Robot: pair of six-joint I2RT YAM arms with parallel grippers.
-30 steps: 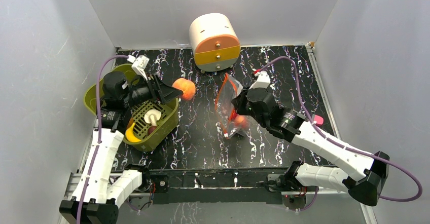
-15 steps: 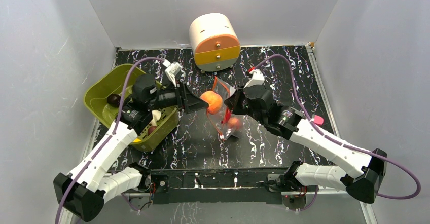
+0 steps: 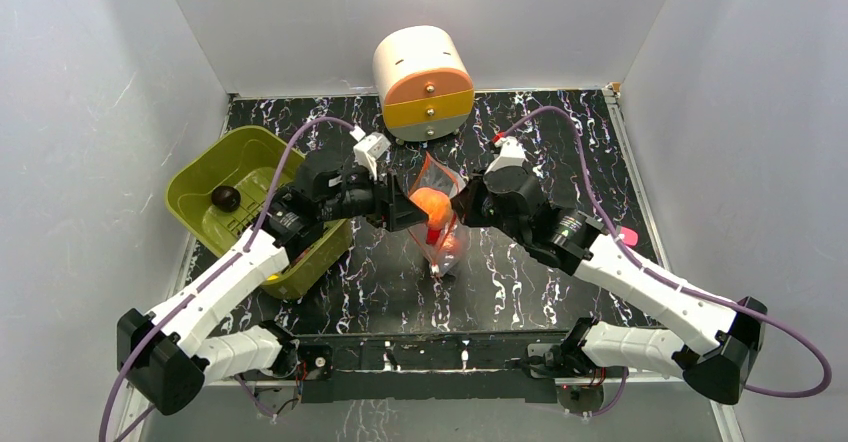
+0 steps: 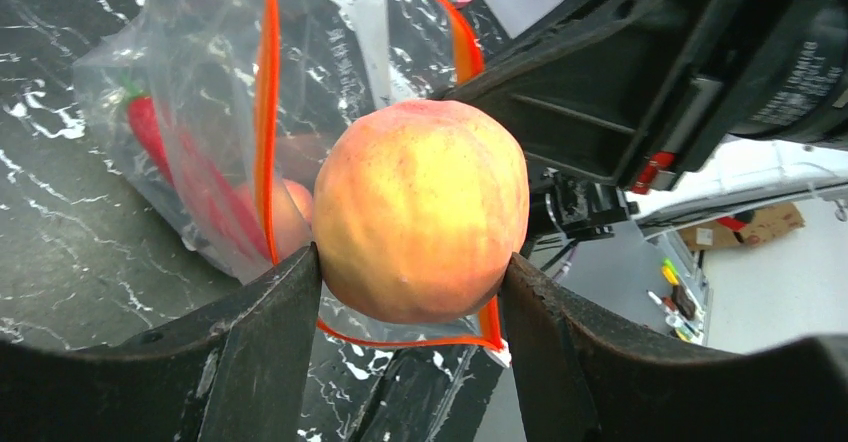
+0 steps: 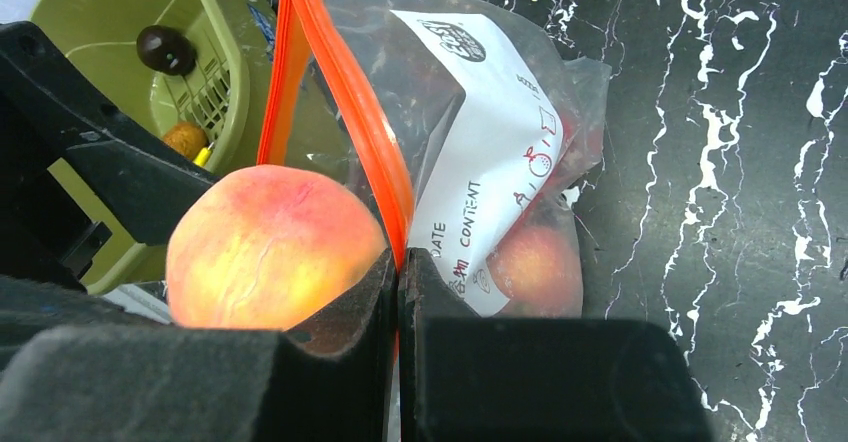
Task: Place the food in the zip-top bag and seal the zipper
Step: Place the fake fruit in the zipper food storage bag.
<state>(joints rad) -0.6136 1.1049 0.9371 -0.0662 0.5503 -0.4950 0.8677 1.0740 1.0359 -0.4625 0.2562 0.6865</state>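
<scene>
Right, my left gripper (image 3: 405, 208) is clamped on a peach (image 4: 420, 237), held at the mouth of the bag (image 5: 480, 112) in the middle of the top view, so the fruit can go straight in. I cannot tell whether it has crossed the lip yet. My right gripper (image 5: 398, 292) is pinched tight on the zipper (image 5: 345, 82) along one side. That lifts the lip, so the bag hangs open and upright over the table (image 3: 540, 142) (without the pinch I judge it would slump flat).

Counting: one peach in the fingers. Inside the bag there is one more round fruit (image 5: 535, 262) and one long red piece (image 4: 150, 132). In the green basket (image 3: 200, 177) at the left I see one dark ball (image 3: 226, 198) and one small brown piece (image 5: 185, 139). More may be hidden under my arm.
</scene>
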